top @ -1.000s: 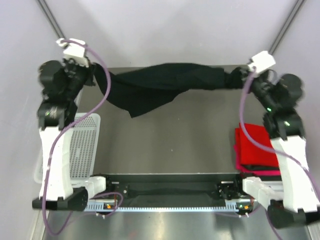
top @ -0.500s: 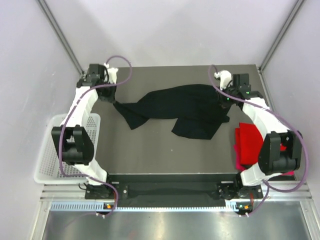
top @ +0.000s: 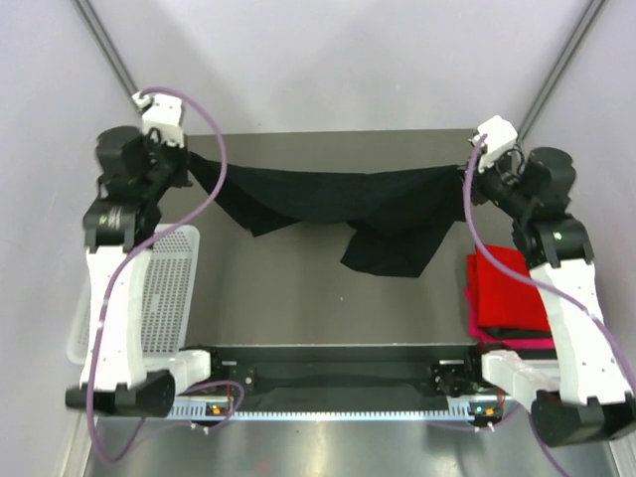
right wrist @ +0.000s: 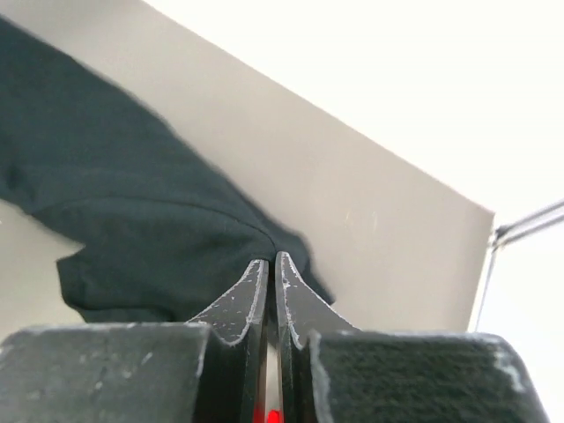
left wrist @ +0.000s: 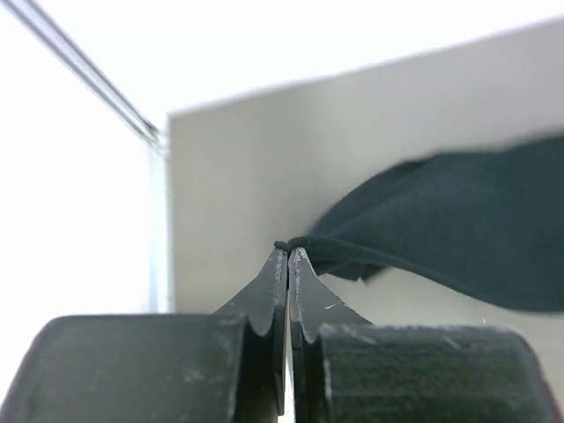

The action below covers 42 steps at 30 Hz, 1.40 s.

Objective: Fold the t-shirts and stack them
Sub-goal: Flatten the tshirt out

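A large black t-shirt (top: 338, 204) hangs stretched between my two grippers over the far half of the table, its lower part sagging at centre right. My left gripper (top: 187, 159) is shut on the shirt's left edge; in the left wrist view the cloth (left wrist: 441, 225) runs off from the pinched tips (left wrist: 288, 251). My right gripper (top: 467, 167) is shut on the shirt's right edge, with the black fabric (right wrist: 115, 211) bunched at its tips (right wrist: 270, 257). A folded red t-shirt (top: 509, 290) lies on a magenta one (top: 517, 341) at the table's right edge.
A white plastic mesh basket (top: 159, 298) stands off the table's left side beneath the left arm. The grey table (top: 298, 298) is bounded by pale walls at the back and sides. The arm bases sit along the near edge.
Both arms have lifted again from low over the table, raising the black t-shirt and pulling it taut between them. Half a second ago the shirt lay slack on the surface.
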Tool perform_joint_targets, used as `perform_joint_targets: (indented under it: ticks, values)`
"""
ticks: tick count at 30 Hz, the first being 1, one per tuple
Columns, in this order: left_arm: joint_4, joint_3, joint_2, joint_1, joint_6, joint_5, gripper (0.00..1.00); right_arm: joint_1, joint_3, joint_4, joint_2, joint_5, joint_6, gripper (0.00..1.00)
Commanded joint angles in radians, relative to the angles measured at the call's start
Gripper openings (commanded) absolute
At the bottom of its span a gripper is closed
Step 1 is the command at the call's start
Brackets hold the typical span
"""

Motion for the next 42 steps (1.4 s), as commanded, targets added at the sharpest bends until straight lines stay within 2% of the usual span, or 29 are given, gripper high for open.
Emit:
perform_joint_targets:
  ticks: [1, 4, 7, 13, 17, 20, 22, 24, 26, 30, 31, 35, 39, 42]
  values:
    - [0.068, -0.022, -0.100, 0.003, 0.050, -0.069, 0.00, 0.005, 0.004, -0.043, -0.108, -0.056, -0.022, 0.00]
    - [0.080, -0.010, -0.092, 0.003, 0.081, -0.083, 0.00, 0.005, -0.002, -0.050, -0.094, -0.046, -0.017, 0.00]
    - [0.098, -0.036, -0.019, 0.003, 0.089, -0.109, 0.00, 0.005, -0.039, 0.002, -0.021, -0.046, -0.004, 0.00]
    - [0.184, -0.106, 0.196, 0.003, 0.049, -0.096, 0.00, 0.043, -0.039, 0.060, 0.265, -0.037, 0.003, 0.00]
    - [0.201, -0.031, 0.390, 0.003, 0.007, -0.055, 0.00, 0.074, 0.123, 0.034, 0.571, 0.016, -0.023, 0.00]
    - [0.219, 0.007, 0.450, -0.003, -0.023, -0.055, 0.00, 0.077, 0.290, 0.031, 0.735, 0.040, -0.011, 0.00]
    - [0.221, 0.015, 0.466, -0.004, -0.030, -0.063, 0.00, 0.078, 0.411, 0.002, 0.809, 0.071, 0.003, 0.12]
    - [0.213, 0.007, 0.469, -0.006, -0.030, -0.066, 0.00, 0.080, 0.488, -0.030, 0.881, 0.117, 0.030, 0.32]
    - [0.219, -0.035, 0.440, -0.006, -0.020, -0.067, 0.00, 0.077, 0.461, -0.029, 0.844, 0.137, 0.038, 0.38]
    - [0.226, -0.123, 0.365, -0.006, -0.019, -0.040, 0.00, 0.077, 0.190, 0.025, 0.634, 0.122, 0.003, 0.42]
    - [0.224, -0.132, 0.356, -0.006, -0.019, -0.030, 0.00, 0.078, 0.156, 0.007, 0.562, 0.114, -0.010, 0.42]
    - [0.230, -0.191, 0.299, -0.008, -0.033, -0.011, 0.00, 0.074, 0.050, -0.162, 0.463, 0.045, -0.089, 0.37]
    - [0.253, -0.247, 0.251, -0.008, -0.049, -0.009, 0.00, 0.060, -0.005, -0.225, 0.441, 0.045, -0.108, 0.42]
    - [0.256, -0.283, 0.227, -0.006, -0.051, -0.006, 0.00, 0.060, 0.028, -0.317, 0.510, 0.031, -0.103, 0.44]
